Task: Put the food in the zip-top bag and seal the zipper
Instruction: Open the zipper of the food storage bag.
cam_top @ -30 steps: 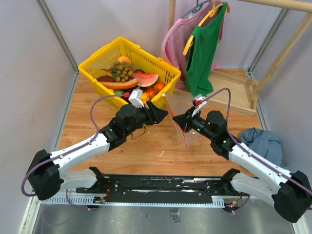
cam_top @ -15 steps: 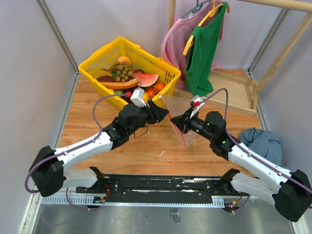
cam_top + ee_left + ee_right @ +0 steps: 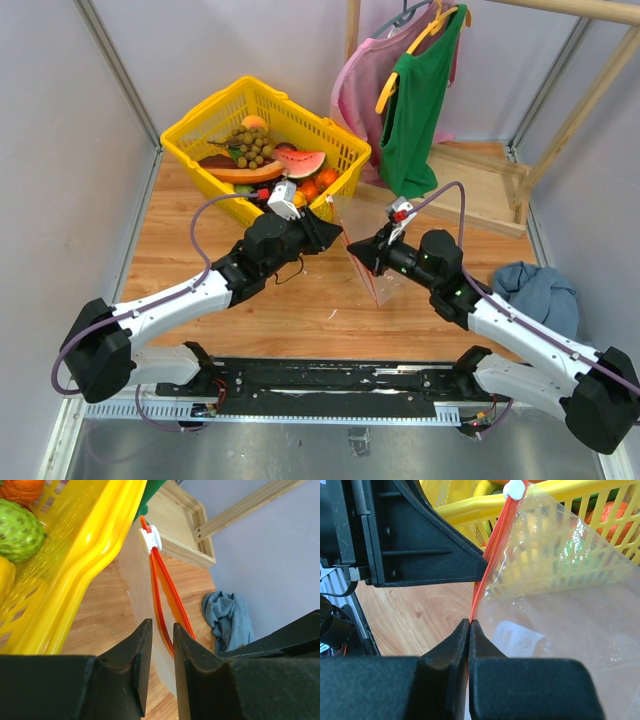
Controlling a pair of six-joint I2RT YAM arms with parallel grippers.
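Wooden table (image 3: 300,300) carries a yellow basket (image 3: 200,125) at 11 o'clock, the food (image 3: 262,160) heaped inside it. Near the centre, the zip-top bag (image 3: 560,605) hangs upright. The right gripper (image 3: 470,622), reaching in from 4 o'clock, is clamped tight on the zipper (image 3: 492,545). The left gripper (image 3: 162,627), coming from 8 o'clock, has its jaws narrowly apart around one side of that strip.

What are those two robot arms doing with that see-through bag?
The right gripper is pinching the orange-red zipper of the clear zip-top bag, holding it up beside the yellow basket. The left gripper is at the bag's mouth with its jaws a little apart. The toy fruit sits in the basket; none shows in the bag yet.
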